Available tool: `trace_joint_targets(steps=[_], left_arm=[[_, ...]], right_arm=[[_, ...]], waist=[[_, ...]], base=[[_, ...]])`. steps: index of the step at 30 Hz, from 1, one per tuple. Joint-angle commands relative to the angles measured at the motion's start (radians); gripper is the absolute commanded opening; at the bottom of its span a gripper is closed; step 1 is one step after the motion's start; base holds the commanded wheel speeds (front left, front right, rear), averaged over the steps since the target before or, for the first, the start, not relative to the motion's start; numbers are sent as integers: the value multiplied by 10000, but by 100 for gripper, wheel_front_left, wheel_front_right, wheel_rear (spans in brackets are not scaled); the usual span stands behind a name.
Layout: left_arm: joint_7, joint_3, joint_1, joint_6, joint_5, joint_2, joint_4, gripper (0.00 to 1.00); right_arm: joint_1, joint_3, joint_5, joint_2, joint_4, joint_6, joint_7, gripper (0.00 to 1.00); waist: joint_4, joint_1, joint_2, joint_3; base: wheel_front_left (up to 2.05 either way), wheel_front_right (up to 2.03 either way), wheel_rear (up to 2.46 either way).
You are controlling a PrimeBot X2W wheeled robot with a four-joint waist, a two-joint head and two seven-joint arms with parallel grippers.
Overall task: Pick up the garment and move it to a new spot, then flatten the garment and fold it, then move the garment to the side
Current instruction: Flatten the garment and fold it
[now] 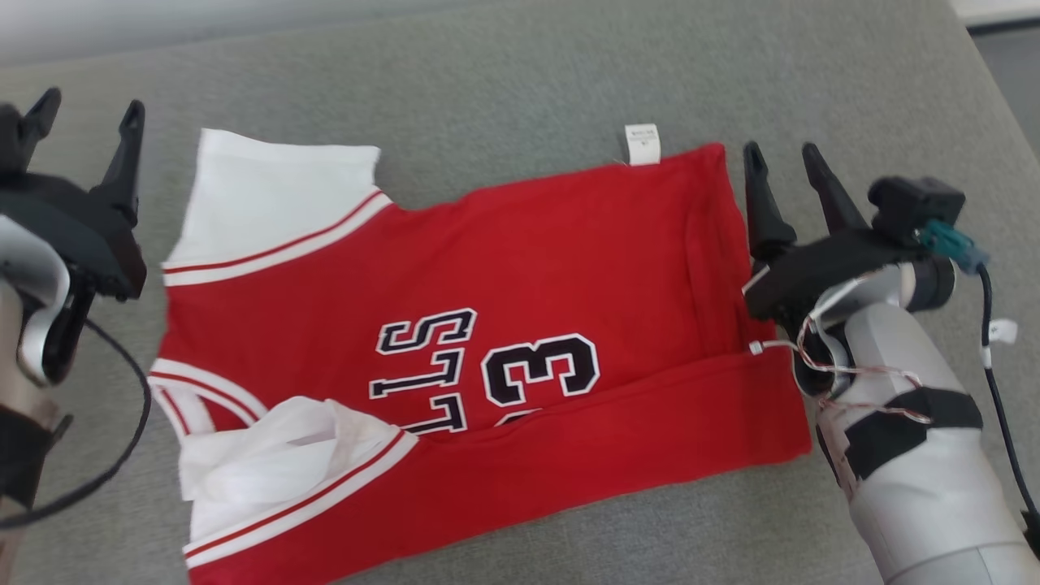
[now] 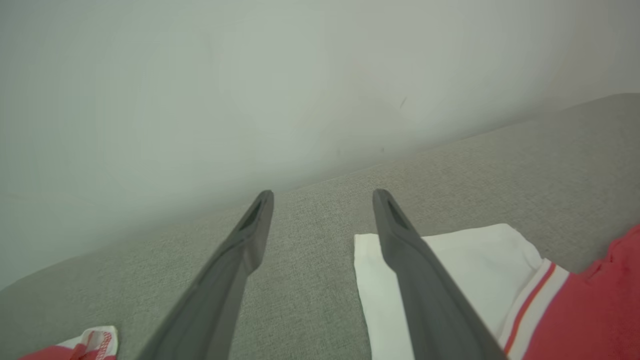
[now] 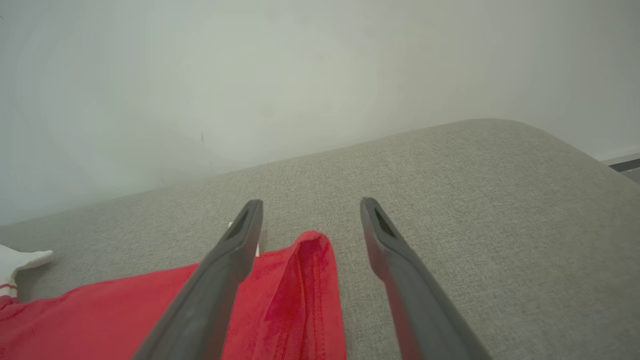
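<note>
The garment (image 1: 504, 325) is a red jersey with white sleeves and dark lettering, lying spread on the grey cushion, its lower long edge folded up over the front. My left gripper (image 1: 85, 114) stands open to the left of the white sleeve (image 2: 470, 270), with nothing between its fingers (image 2: 425, 300). At the jersey's right hem my right gripper (image 1: 784, 158) is open and empty. In the right wrist view the red hem corner (image 3: 305, 290) lies under the gap between the two fingers (image 3: 220, 280).
The grey cushion (image 1: 520, 89) runs back to a pale wall (image 3: 300, 75). Its right edge drops off near the top right corner (image 1: 1003, 49). A white care label (image 1: 642, 145) sticks out of the jersey's far edge. Bare cushion lies beyond the jersey.
</note>
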Motion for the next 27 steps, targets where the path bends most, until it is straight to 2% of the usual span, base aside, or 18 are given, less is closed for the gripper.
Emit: trace_joint_targets(steps=[1,10,15,27], left_arm=[[1,-103,-234,10,-153,25,75,100],[644,-1401,-1406,14,-875,266,1543,100],[668,-1945,-1693,14,-1155,320,2068,100],[647,-2922,-2322,14,-1732,252,2736,100]], right_arm=[[-180,69,58,94,70,-25,-11,100],[-1228,713,209,505,1170,-25,98,100],[-1614,1078,388,703,1711,-25,97,100],[-2484,1611,915,899,2805,-25,90,100]], waist=[[-488,-3,-2,533],[-830,-3,-2,1018],[-833,-3,-2,1084],[-738,-3,-2,1323]], base=[[0,0,0],[0,0,0],[0,0,0],[0,0,0]])
